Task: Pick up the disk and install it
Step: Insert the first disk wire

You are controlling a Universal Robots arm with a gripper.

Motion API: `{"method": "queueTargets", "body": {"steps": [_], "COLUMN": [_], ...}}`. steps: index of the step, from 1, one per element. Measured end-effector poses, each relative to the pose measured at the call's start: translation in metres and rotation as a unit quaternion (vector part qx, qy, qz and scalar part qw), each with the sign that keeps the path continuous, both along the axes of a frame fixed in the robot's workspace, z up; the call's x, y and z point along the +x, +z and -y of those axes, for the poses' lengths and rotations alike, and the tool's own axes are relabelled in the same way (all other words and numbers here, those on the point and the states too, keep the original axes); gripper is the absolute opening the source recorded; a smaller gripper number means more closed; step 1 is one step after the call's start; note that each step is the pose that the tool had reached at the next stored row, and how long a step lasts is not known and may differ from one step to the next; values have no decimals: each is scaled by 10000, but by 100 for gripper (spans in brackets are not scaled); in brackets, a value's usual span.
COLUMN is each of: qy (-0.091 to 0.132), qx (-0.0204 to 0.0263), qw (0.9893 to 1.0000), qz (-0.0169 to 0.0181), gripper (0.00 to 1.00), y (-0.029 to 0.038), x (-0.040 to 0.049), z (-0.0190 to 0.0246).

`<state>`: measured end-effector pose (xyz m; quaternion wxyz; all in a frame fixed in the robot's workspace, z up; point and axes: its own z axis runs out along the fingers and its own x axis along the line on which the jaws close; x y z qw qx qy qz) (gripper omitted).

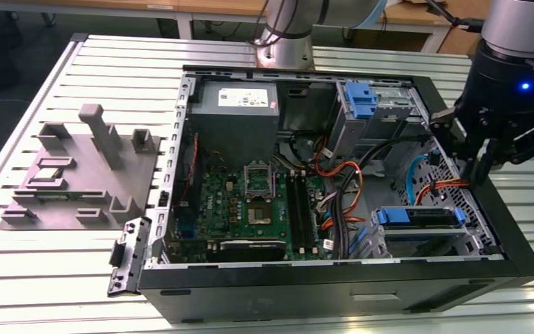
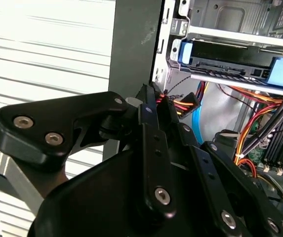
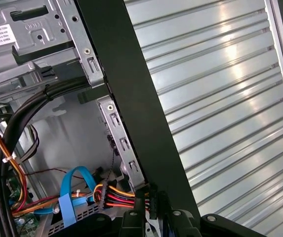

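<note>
The disk [image 1: 418, 217], edged by its blue carrier bracket, lies flat in the grey drive cage at the near corner of the open computer case [image 1: 341, 282], on the exterior view's right. The second wrist view looks at the disk [image 2: 225, 63] from the side, inside that cage. My gripper [image 1: 483, 170] hangs above the case's side wall on that side, higher than the disk and apart from it. Its black fingers [image 2: 151, 128] are slightly apart at the tips, with nothing between them. In both wrist views a connector with red, yellow and black wires [image 3: 124, 193] lies just past the gripper [image 3: 151, 201].
An upright blue latch piece [image 1: 363, 101] stands on a grey cage at the case's far side. Motherboard [image 1: 248, 202], power supply [image 1: 234, 104] and orange and blue cables [image 1: 341, 188] fill the case. A grey fixture block [image 1: 81, 174] sits on the slatted table [image 1: 53, 271].
</note>
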<state>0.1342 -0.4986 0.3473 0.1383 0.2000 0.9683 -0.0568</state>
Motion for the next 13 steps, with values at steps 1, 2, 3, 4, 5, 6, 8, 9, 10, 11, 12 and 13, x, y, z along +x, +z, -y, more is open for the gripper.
{"method": "queueTargets", "body": {"steps": [1,2,3,4,5,6,8,9,10,11,12,13], "qy": [0,0,0,0,0,1,0,0,0,0,0,0], "qx": [-3,-6,-9,-10,-11,-11,-12,-10,-10,-11,-12,-13], "qw": [10000,10000,10000,10000,10000,10000,10000,10000,10000,10000,10000,10000], "qz": [8,17,25,34,39,39,40,39,39,40,39,40], "gripper": [25,25,25,25,25,25,23,17,17,17,17,17], "y": [-5,-9,-13,-17,-20,-20,-15,-8,-1,6,11,13], "x": [2,3,4,4,5,5,4,4,4,4,4,4], "z": [0,0,0,0,0,0,0,0,0,0,0,-1]}}
